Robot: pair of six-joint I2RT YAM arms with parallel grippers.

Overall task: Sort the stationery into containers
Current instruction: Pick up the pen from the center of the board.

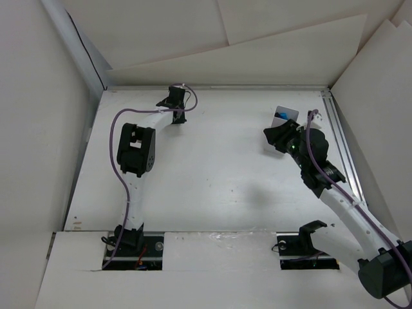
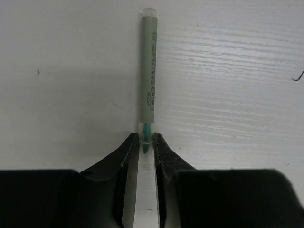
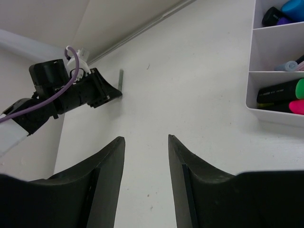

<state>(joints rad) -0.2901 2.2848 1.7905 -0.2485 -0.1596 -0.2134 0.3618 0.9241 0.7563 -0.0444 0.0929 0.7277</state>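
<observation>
A thin grey-green pen (image 2: 149,71) lies on the white table, and my left gripper (image 2: 146,137) is shut on its clear capped end. The right wrist view shows the same pen (image 3: 120,78) sticking out from the left gripper (image 3: 114,94) near the back wall. My right gripper (image 3: 146,138) is open with nothing between its fingers, hovering left of the white divided container (image 3: 259,102). That box holds black highlighters with green (image 3: 285,90), pink (image 3: 297,107) and blue (image 3: 294,8) ends, plus pale blue pen tips (image 3: 285,66). From above, the container (image 1: 283,114) peeks out behind the right gripper (image 1: 273,138).
White walls enclose the table on the left, back and right. A metal rail (image 1: 341,148) runs along the right edge. A purple cable (image 1: 119,138) loops beside the left arm. Both arm bases (image 1: 132,241) sit at the near edge.
</observation>
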